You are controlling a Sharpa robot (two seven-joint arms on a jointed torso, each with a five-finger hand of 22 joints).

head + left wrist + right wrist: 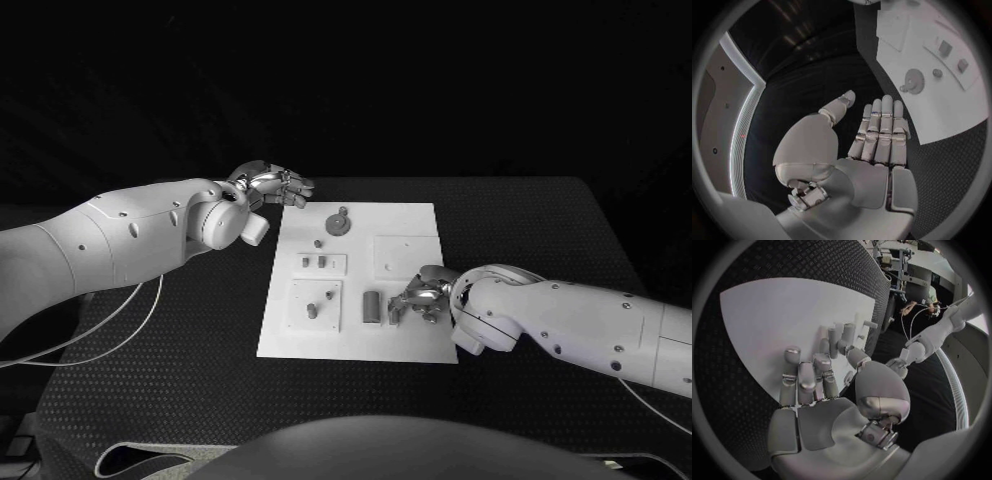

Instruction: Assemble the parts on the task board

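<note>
In the head view, the white rectangular task board (411, 225) lies flat in the middle of the black textured desk (577, 230). On it are small grey parts: a round grey disc with a stub (339, 222) near the far edge, two small upright grey pegs (322, 262) in a recessed panel at mid-board, a short grey pin (313, 311) in the near left panel, and a grey upright block (372, 307) near the board's near edge. The left hand (271, 185) hovers just off the board's far left corner, apart from the parts. The right hand (420, 295) is over the near right part of the board, just beside the grey block; whether it touches the block I cannot tell.

In the left wrist view, the left hand (873, 145) is flat with its fingers (887, 125) straight and side by side, thumb out, holding nothing. The disc (914, 81) lies on the board beyond the fingertips.

In the right wrist view, the right hand (826, 390) has its fingers (806, 380) bent down toward the board, near small upright grey pieces (844, 335). Whether it holds anything I cannot tell.
</note>
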